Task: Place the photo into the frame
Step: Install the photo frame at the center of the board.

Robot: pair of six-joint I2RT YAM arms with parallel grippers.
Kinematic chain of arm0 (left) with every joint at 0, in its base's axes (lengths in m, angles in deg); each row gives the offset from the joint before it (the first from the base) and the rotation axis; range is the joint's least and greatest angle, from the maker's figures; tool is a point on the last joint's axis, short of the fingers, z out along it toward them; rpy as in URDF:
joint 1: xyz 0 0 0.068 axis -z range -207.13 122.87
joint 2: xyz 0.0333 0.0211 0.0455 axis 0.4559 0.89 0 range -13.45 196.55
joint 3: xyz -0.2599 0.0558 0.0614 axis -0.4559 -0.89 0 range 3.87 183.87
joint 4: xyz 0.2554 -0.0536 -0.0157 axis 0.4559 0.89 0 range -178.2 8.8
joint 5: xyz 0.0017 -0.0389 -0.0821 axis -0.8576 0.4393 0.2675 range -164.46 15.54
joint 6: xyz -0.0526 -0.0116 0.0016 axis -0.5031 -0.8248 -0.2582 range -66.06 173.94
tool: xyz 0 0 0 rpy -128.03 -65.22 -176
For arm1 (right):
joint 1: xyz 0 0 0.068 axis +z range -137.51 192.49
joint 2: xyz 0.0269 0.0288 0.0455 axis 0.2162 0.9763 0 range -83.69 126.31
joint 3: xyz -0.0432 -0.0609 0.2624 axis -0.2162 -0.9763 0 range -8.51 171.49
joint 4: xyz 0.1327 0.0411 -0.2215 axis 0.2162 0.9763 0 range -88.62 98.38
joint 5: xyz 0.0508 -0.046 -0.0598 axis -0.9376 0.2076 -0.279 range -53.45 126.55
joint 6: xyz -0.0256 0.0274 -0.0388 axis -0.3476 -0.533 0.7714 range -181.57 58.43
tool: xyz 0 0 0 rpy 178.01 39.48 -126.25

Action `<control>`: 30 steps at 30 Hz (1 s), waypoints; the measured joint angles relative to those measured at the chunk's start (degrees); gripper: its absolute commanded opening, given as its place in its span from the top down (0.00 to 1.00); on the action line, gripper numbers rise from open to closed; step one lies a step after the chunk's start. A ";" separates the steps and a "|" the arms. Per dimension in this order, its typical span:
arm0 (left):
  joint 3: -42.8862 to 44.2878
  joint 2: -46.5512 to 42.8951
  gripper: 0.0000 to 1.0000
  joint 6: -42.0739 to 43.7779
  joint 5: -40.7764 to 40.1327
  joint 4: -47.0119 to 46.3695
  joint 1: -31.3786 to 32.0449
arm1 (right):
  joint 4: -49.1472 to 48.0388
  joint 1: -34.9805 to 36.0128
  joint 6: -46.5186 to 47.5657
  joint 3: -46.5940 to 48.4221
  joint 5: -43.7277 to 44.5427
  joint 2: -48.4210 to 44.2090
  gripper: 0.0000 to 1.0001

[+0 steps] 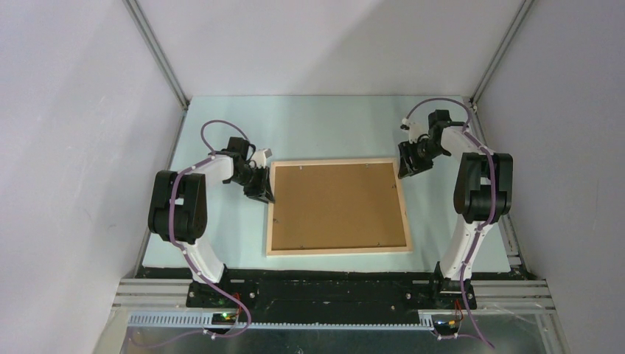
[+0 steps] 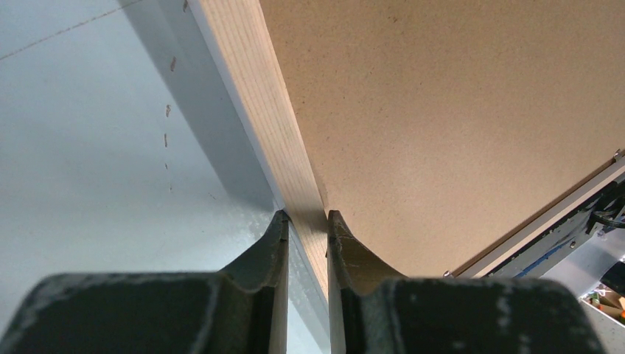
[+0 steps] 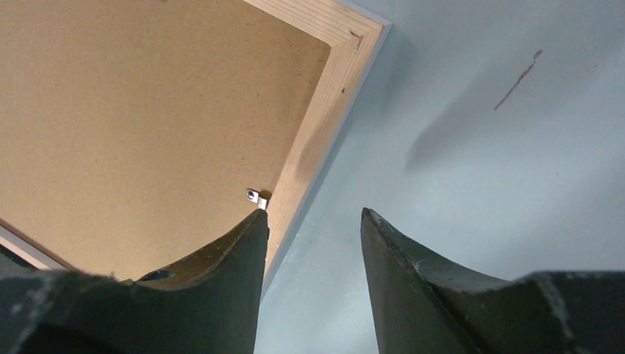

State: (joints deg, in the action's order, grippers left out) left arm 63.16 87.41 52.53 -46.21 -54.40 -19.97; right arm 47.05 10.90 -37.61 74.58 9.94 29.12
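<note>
1. Left pincer [image 1: 259, 190] grips the frame [image 1: 339, 251] by its left rail, near the middle. On my wrist view both fingers [image 2: 269, 247] press the pale wood from either side.
2. Right pincer [image 1: 410, 164] hangs open just beside the frame's far right corner and holds nothing. One finger sits over the rail next to a small metal clip [image 3: 254, 195], the other over bare table [image 1: 324, 125].
3. The frame lies flat and back up in the middle of the table, between my two arms.
4. A plain brown board [image 1: 335, 203] fills the opening from rail to rail and looks seated inside the wood.
5. The photo shows in none of my three views. It may lie under the board, but I cannot tell from here.
6. My reading is that the task is late on. If the photo is under that board, loading is done and only the fastening is left.
7. Whether the clip by the right pincer is turned over the board or off it is too small for me to tell. I would check every clip around the rim before calling the job done.
</note>
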 measured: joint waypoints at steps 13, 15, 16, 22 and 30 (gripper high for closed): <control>0.00 0.00 1.00 0.00 0.00 0.00 -0.02 | -0.90 1.99 -1.46 -1.68 0.07 0.00 0.46; 0.00 0.00 1.00 0.02 0.02 0.00 -0.02 | -1.25 2.89 -1.49 -2.16 0.50 0.00 0.47; 0.00 0.00 1.00 0.00 0.02 0.00 -0.02 | -1.38 3.43 -1.49 -2.38 0.68 0.00 0.47; 0.00 0.00 1.00 0.00 0.09 0.00 -0.07 | -2.16 4.79 -1.46 -3.04 2.34 0.02 0.48; 0.00 0.02 1.00 0.02 0.20 0.00 -0.13 | -2.73 4.79 -1.57 -3.28 3.23 0.15 0.54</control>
State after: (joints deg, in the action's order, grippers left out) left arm 63.16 87.43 52.56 -46.01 -54.40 -20.10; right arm 44.32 15.69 -39.18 71.30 13.17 29.28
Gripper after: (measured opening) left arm 0.212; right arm 0.482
